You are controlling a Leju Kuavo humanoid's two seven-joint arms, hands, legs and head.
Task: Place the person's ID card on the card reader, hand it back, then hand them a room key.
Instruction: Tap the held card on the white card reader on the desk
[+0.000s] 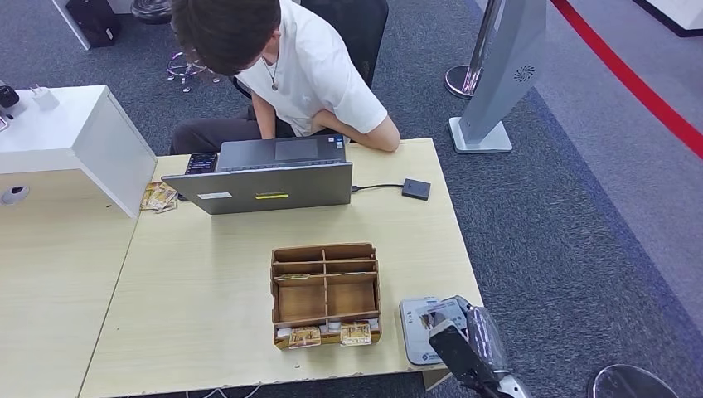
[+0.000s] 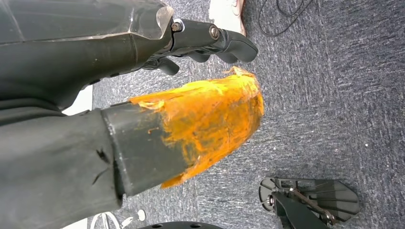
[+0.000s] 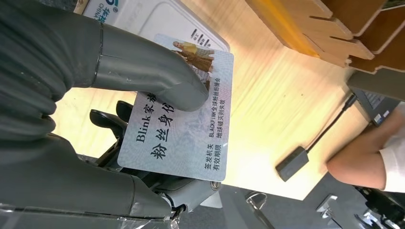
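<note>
Right hand [image 3: 114, 119] pinching ID card [image 3: 179, 119] over card reader [image 1: 419, 332], tabletop [image 1: 207, 315] edge at 5 o'clock | card reads "Blink" | left hand [image 2: 143, 57] holding nothing, fingers loosely curled

Left hand [image 2: 191, 95] above grey carpet [image 2: 334, 95]

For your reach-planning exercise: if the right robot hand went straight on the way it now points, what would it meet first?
Probably the person. The right robot hand, holding the ID card over the card reader, points across bare table toward their forearm; depth is uncertain.
</note>
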